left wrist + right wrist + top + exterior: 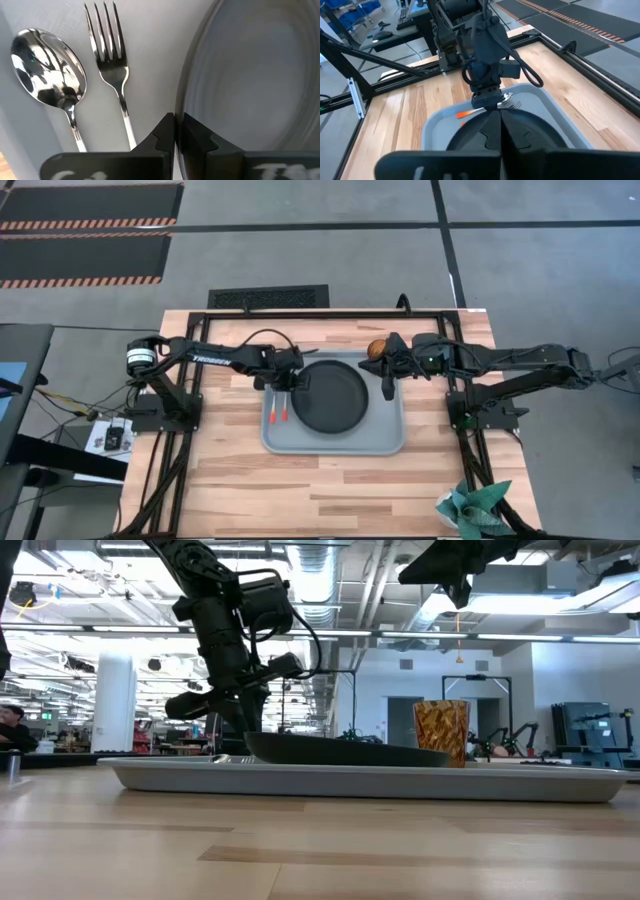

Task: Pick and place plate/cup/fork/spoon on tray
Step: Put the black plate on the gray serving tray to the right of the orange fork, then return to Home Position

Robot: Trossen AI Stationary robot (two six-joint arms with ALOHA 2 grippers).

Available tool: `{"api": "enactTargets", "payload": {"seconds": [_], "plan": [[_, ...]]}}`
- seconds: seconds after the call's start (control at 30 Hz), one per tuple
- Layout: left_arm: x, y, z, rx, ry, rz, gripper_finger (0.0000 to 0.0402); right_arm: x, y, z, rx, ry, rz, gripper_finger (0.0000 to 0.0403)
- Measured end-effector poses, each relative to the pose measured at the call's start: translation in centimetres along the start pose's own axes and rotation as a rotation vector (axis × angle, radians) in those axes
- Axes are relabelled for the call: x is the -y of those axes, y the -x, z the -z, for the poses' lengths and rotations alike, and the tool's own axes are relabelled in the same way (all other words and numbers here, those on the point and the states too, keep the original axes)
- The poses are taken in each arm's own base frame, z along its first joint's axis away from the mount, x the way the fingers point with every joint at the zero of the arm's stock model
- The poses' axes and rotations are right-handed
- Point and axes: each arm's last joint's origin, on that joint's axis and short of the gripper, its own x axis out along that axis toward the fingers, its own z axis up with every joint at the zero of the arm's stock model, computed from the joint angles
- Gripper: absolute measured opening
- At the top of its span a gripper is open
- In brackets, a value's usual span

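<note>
On the wooden surface (330, 480), the left pincer (288, 376) hovers closed on the plate's rim over the tray (390, 442), where spoon (272, 408) and fork (284, 406) lie beside the plate (332, 396). The cup (376, 350) stands at the tray's far right corner, beside the closed, empty right pincer (389, 388).

My left gripper (291, 381) hangs over the pale blue-grey plastic tray (385, 442), round black plate (335, 396) to its right, red-handled fork (111, 55) and spoon (49, 67) below, amber glass tumbler (376, 350) beyond.
</note>
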Motion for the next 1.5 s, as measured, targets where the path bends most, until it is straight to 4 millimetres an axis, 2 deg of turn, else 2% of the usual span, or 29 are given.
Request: {"api": "enactTargets", "payload": {"seconds": [0.13,0.47,0.9,1.07,1.27,1.4,1.5], "plan": [[0.1,0.0,0.2,-0.009,-0.014,0.003,0.0014,0.0,0.0,0.0,0.000,0.000,-0.001,0.0010],[0.1,0.0,0.2,0.005,-0.018,-0.001,0.0061,0.0,0.0,0.0,-0.001,-0.001,-0.002,0.0010],[0.2,0.1,0.1,0.032,-0.092,0.005,0.0067,0.0,0.0,0.0,-0.001,-0.004,-0.002,0.0010],[0.6,1.8,0.0,0.098,-0.132,0.049,0.0065,-0.1,0.0,0.0,-0.003,-0.003,-0.004,0.0010],[0.5,5.4,0.0,0.242,-0.233,0.068,0.0055,-0.6,0.4,0.0,0.006,0.021,-0.021,0.0010],[0.3,7.8,0.4,0.328,-0.322,0.073,0.0039,-0.8,1.2,0.0,0.009,0.025,-0.013,0.0010],[-0.6,8.8,1.0,0.364,-0.361,0.101,0.0013,-0.8,2.3,0.1,-0.005,0.023,0.019,0.0010]]}}
